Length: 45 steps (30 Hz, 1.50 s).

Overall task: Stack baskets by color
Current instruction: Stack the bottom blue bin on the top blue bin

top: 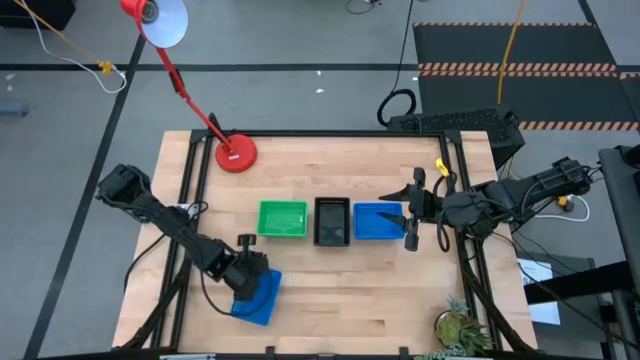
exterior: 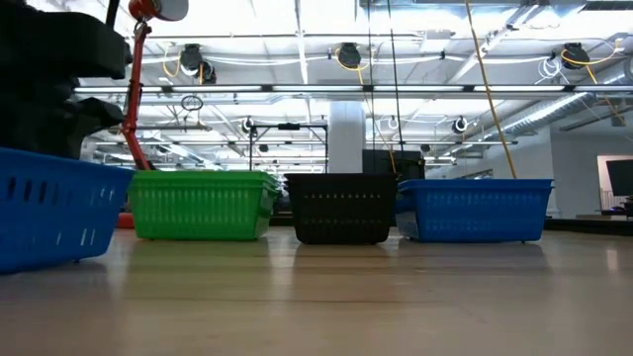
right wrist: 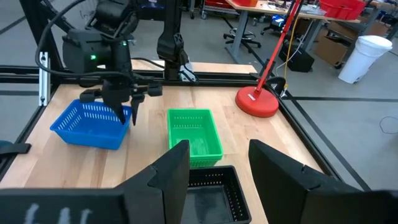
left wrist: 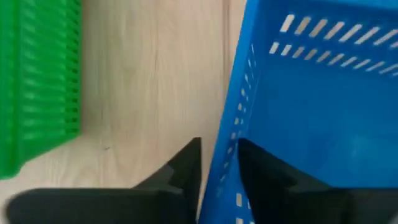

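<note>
The left gripper (top: 250,272) is working at the near left part of the wooden table (top: 350,310), its two dark fingers (left wrist: 186,163) straddling one side wall of a loose blue basket (top: 259,296); one finger is sitting outside the mesh wall and the other inside, closing on that wall. The basket is lying flat on the table, and its long axis is running roughly from the table's middle toward the near edge, slightly skewed. Farther back, three baskets are standing in a tidy row across the middle of the table: a green basket (top: 282,220) on the left, a black basket (top: 331,221) in the middle and a second blue basket (top: 377,222) on the right, each upright and close beside its neighbour. The right gripper (top: 410,212) is hovering just beside the right end of that row, its fingers standing apart and holding nothing. A red lamp (top: 236,154) is resting its round base on the far left of the table, its arm leaning out over the grey floor. Beyond the table, a bright workshop is showing, with ceiling pipes, desks and a white bin (right wrist: 369,58).
</note>
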Tool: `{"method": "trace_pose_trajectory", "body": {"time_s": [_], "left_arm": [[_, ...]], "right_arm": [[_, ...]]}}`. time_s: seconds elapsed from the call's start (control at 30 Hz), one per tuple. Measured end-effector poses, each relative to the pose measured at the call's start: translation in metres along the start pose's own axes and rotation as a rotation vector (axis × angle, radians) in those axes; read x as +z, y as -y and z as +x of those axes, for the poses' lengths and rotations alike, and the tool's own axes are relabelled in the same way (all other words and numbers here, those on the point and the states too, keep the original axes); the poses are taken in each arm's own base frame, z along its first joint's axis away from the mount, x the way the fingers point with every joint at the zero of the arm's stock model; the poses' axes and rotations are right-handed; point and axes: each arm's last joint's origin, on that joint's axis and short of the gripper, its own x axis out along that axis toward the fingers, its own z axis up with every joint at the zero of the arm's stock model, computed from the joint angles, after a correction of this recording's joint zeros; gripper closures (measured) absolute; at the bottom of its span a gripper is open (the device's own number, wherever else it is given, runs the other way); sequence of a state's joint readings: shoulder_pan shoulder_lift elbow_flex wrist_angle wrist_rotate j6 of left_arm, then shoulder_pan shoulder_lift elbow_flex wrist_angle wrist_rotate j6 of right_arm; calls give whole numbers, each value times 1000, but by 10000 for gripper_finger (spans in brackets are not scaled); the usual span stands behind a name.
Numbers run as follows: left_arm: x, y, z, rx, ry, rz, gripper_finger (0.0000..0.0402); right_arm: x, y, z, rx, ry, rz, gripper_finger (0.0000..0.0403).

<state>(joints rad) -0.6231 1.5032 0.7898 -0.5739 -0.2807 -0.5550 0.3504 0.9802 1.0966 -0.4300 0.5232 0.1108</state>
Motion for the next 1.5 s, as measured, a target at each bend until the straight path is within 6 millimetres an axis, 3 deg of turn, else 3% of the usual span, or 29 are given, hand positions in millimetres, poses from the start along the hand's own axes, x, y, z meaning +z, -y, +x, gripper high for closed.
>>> {"method": "trace_pose_trajectory", "body": {"time_s": [0.13,0.2,0.33,0.53,0.67,0.8,0.97,1.13,1.27,1.5], "left_arm": [[7,-3,-2,5,8,-11,373],[16,-3,-10,-5,34,-28,391],[38,-4,-32,11,83,-61,389],[77,-8,-89,169,277,-53,394],[101,-23,-121,344,420,-131,394],[121,-49,-136,448,490,-253,395],[137,-87,-141,506,530,-467,396],[135,-106,-127,535,521,-619,393],[135,-113,-123,546,510,-647,397],[140,-105,-125,498,570,-660,396]], "right_arm": [[0,0,0,0,0,0,243],[0,0,0,1,5,3,243],[4,-2,4,3,32,14,243],[5,-11,18,4,49,-33,243],[8,-17,28,4,82,-46,243],[12,-22,37,-40,136,-67,243],[6,-28,52,-181,89,-195,243],[4,-31,65,-353,82,-242,243],[0,-39,79,-368,71,-317,243],[-7,-45,105,-436,54,-384,243]]}}
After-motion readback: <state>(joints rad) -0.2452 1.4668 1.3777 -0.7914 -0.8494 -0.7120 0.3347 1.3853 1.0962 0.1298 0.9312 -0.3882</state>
